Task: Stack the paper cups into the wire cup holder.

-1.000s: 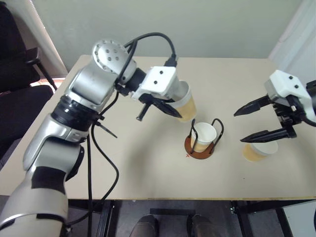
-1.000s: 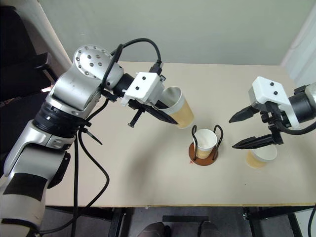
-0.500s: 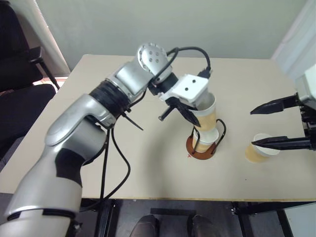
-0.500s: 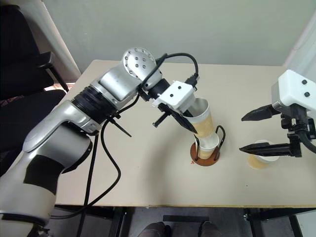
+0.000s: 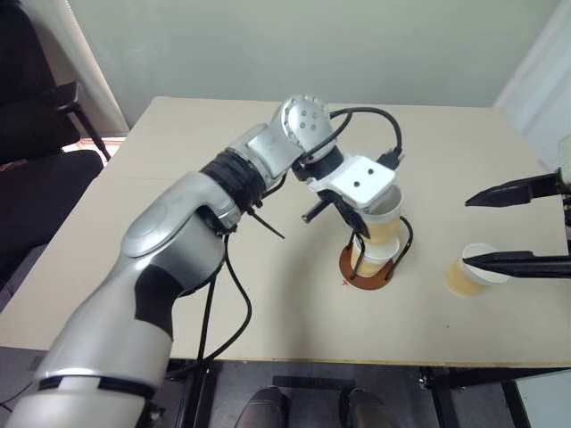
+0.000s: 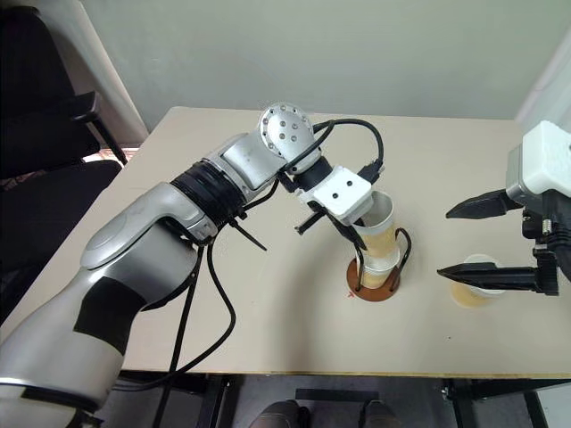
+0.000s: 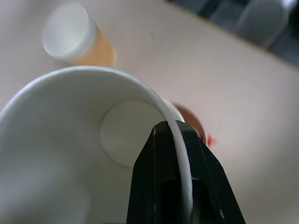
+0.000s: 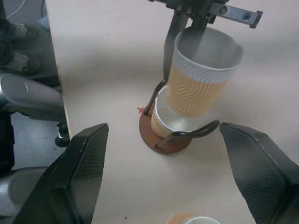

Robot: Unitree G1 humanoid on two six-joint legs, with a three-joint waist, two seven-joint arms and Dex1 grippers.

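My left gripper (image 5: pixel 357 218) is shut on the rim of a tan paper cup (image 5: pixel 384 218), one finger (image 7: pixel 180 186) inside it and one outside. The cup tilts slightly, and its bottom sits in the mouth of a second paper cup (image 8: pixel 170 119). That second cup stands in the wire cup holder (image 5: pixel 368 267), a reddish-brown disc with black wire loops. A third paper cup (image 5: pixel 473 269) stands upright on the table to the right. My right gripper (image 5: pixel 465 232) hangs open above that cup, apart from it, with its fingers (image 8: pixel 79 172) spread wide.
The beige table (image 5: pixel 178 267) has its front edge close to me, and a small red mark (image 5: pixel 343 283) lies beside the holder. A black chair (image 5: pixel 36 152) stands off the table's left side. A pale wall runs behind the table.
My left arm has carried the cup to the right and down, from beside the holder into the cup that stands in it. The right gripper has drawn back, still open.
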